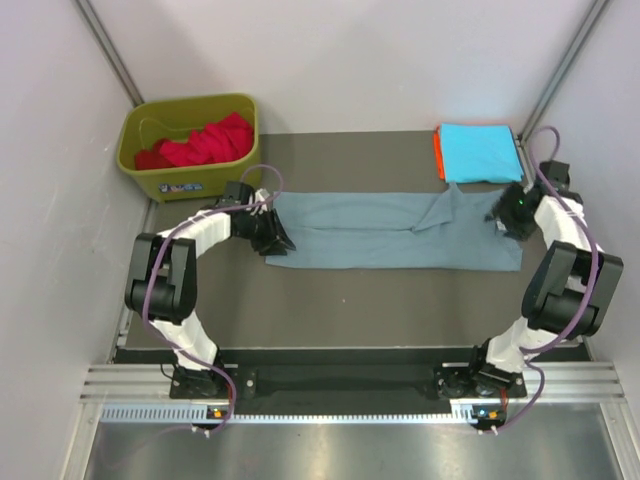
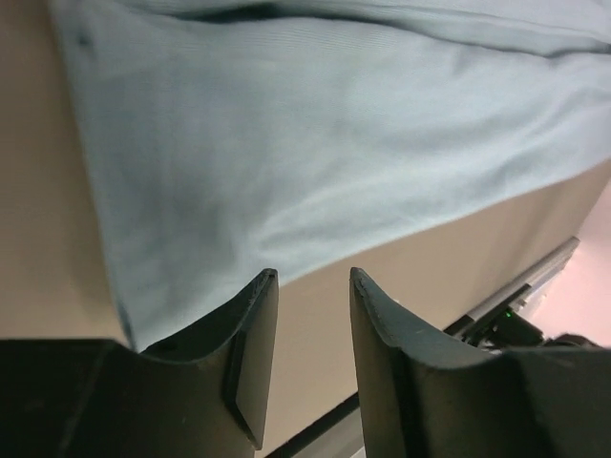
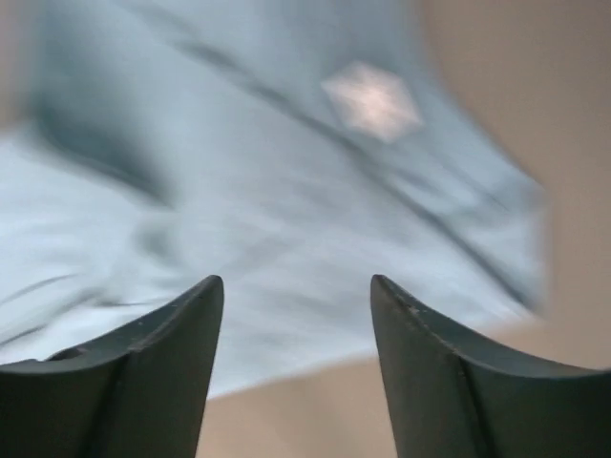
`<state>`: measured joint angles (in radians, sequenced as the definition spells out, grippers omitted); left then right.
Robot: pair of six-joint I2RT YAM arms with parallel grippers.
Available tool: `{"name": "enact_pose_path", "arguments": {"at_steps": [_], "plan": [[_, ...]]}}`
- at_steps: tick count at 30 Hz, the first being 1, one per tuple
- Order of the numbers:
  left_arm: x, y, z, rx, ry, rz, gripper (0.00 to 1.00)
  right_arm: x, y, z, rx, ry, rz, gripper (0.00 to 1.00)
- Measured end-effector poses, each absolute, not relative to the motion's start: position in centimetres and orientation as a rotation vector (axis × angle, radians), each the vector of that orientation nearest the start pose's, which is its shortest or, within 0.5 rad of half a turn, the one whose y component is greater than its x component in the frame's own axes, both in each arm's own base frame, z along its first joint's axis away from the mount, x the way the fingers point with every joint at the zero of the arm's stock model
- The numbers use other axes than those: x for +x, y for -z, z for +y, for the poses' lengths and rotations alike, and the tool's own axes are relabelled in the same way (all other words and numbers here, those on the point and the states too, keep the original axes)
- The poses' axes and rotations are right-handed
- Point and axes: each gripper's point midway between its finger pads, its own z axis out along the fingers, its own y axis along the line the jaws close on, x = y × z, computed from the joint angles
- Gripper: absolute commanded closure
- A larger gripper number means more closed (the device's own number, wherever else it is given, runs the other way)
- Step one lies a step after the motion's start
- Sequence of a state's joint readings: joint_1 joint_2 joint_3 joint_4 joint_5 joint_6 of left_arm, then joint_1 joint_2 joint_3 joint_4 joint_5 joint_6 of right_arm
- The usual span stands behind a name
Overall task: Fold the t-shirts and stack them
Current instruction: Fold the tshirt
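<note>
Jaws on my left gripper (image 2: 310,277) stand partly apart with nothing between them. The fingertips hang just short of the near hem of the grey-blue t-shirt (image 2: 315,143), and bare table (image 1: 380,310) shows in the gap. My right gripper (image 3: 296,281) is spread wider and also holds nothing. Its view is blurred, with the same shirt lying just beyond the tips.

The shirt is folded into one long, narrow band across the middle of the table. Its long axis runs from the left edge side to the right edge side, parallel to the near edge. My left gripper sits at its left end and my right gripper at its right end. A small pale neck label (image 3: 372,100) shows on the cloth ahead of my right fingers, so the neck end lies toward the right edge. A loose flap rises from the band's far side there.

At the far right corner, a folded cyan t-shirt (image 1: 480,150) lies flat on an orange t-shirt (image 1: 438,155), which peeks out along its left side. At the far left corner stands an olive-green bin (image 1: 180,180) with red t-shirts (image 1: 205,140) bunched inside.
</note>
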<state>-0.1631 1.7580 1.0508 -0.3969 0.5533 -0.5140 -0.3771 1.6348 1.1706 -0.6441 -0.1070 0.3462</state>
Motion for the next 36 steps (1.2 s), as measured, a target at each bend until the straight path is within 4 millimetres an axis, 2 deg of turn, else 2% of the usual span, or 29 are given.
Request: {"name": "enact_pose_path", "arguments": {"at_steps": [3, 5, 7, 9, 12, 17, 21, 24, 26, 28, 31, 32, 34, 35, 36], "plan": [[33.4, -6.9, -17.4, -0.247, 1.009, 2.685, 0.59, 39.2, -11.1, -6.0, 0.708, -0.325, 2.427, 0.34], [33.3, -7.6, -18.2, -0.219, 1.063, 2.666, 0.59, 41.9, -12.0, -3.7, 0.604, -0.441, 2.385, 0.33], [33.2, -8.1, -18.8, -0.207, 1.117, 2.653, 0.59, 44.3, -12.3, -1.7, 0.519, -0.556, 2.35, 0.32], [33.0, -8.5, -19.3, -0.196, 1.16, 2.641, 0.59, 45.4, -11.7, -0.5, 0.469, -0.633, 2.342, 0.32], [32.4, -9.0, -19.4, -0.204, 1.189, 2.64, 0.6, 45.7, -9.9, 0.7, 0.419, -0.723, 2.365, 0.32], [31.6, -10.6, -19.4, -0.202, 1.198, 2.617, 0.6, 45.7, -7.6, 1.6, 0.34, -0.796, 2.4, 0.34], [31.4, -10.8, -19.3, -0.214, 1.201, 2.616, 0.6, 45.9, -7.0, 2.1, 0.279, -0.85, 2.4, 0.43], [31.0, -10.5, -19.3, -0.23, 1.2, 2.633, 0.6, 46.0, -7.0, 2.5, 0.262, -0.88, 2.393, 0.45], [30.9, -10.4, -19.2, -0.233, 1.2, 2.637, 0.6, 46.0, -7.0, 2.6, 0.253, -0.892, 2.387, 0.53], [30.9, -10.4, -19.2, -0.234, 1.2, 2.637, 0.6, 46.0, -7.1, 2.7, 0.25, -0.9, 2.384, 0.55], [30.9, -10.4, -19.2, -0.234, 1.2, 2.638, 0.6, 46.0, -7.1, 2.8, 0.253, -0.902, 2.385, 0.65], [30.9, -10.4, -19.2, -0.234, 1.201, 2.638, 0.6, 46.0, -7.1, 2.7, 0.256, -0.9, 2.387, 0.71], [30.9, -10.5, -19.3, -0.234, 1.202, 2.637, 0.6, 45.9, -6.9, 2.7, 0.263, -0.899, 2.393, 0.76], [30.9, -10.5, -19.3, -0.233, 1.203, 2.637, 0.6, 45.8, -6.9, 2.7, 0.271, -0.898, 2.395, 0.84], [30.9, -10.4, -19.3, -0.234, 1.206, 2.638, 0.6, 45.7, -6.7, 2.7, 0.277, -0.898, 2.4, 0.88]]}}
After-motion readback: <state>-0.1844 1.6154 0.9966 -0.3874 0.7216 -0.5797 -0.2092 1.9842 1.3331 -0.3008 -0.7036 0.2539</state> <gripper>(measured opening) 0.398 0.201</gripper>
